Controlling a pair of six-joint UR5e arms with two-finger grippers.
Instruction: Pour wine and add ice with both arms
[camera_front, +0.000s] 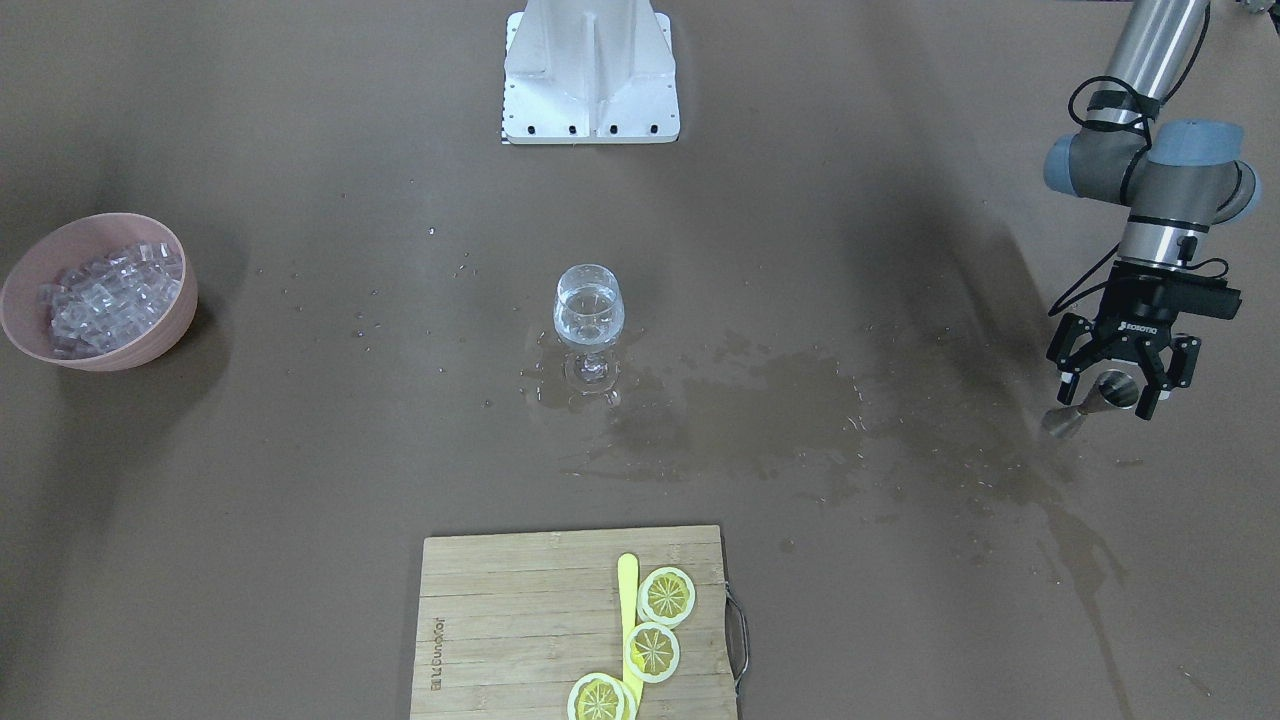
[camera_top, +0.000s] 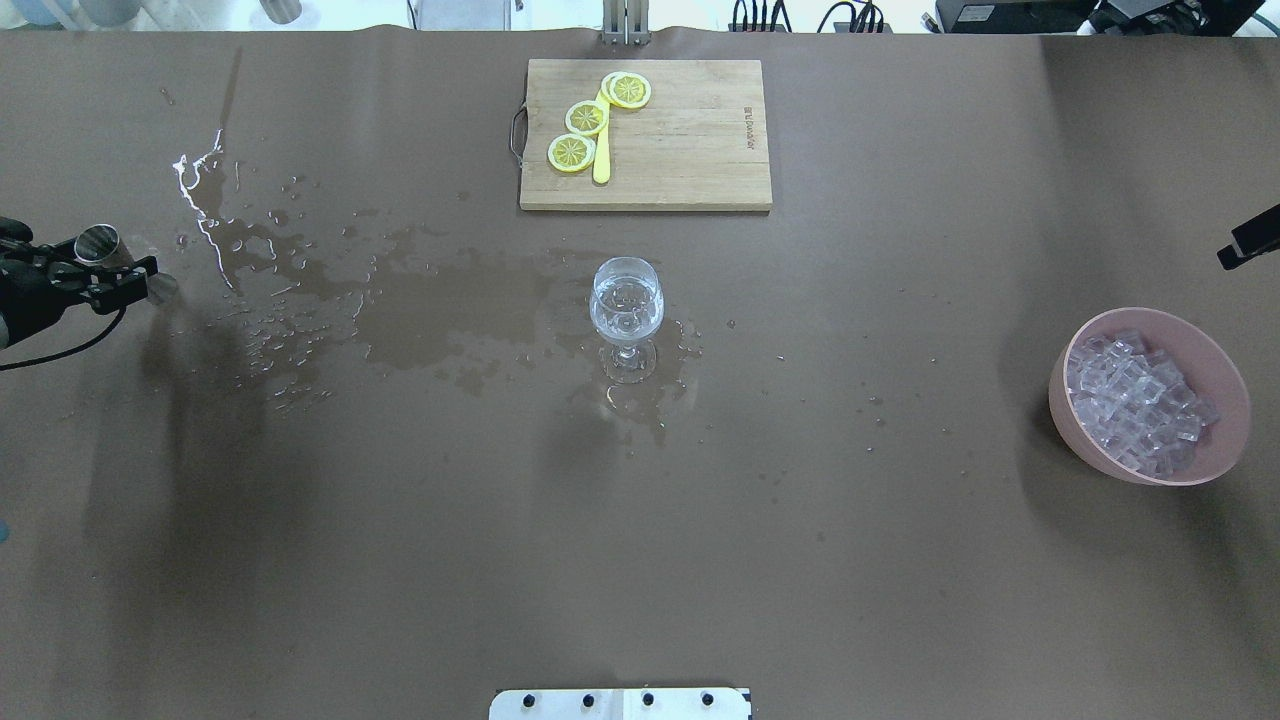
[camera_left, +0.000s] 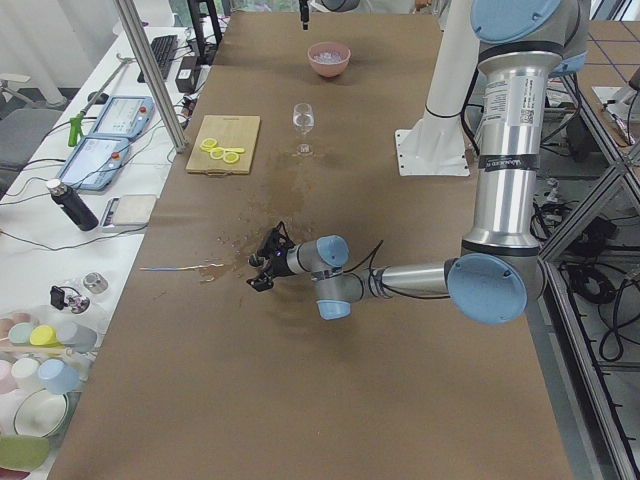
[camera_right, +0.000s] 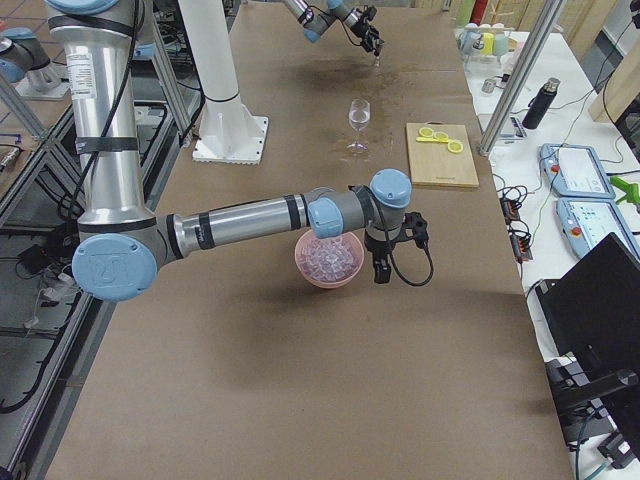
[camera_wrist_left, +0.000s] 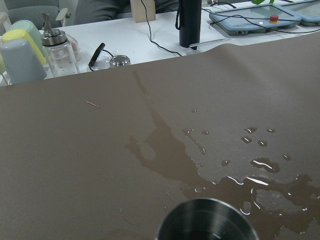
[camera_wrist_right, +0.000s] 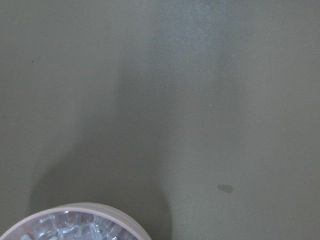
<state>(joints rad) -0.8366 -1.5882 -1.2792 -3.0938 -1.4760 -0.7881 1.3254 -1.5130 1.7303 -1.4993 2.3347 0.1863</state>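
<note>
The wine glass stands upright mid-table with a little clear wine in its bowl; it also shows in the overhead view. The ice fills a pink bowl at the robot's right. My left gripper is open around a steel jigger, low over the wet table far to the robot's left of the glass. The jigger's rim fills the bottom of the left wrist view. My right gripper hangs beside the bowl; it is open.
Spilled liquid spreads from the glass's foot toward the left gripper. A wooden cutting board with three lemon slices and a yellow stick lies at the far edge. The white base block stands at the robot's side.
</note>
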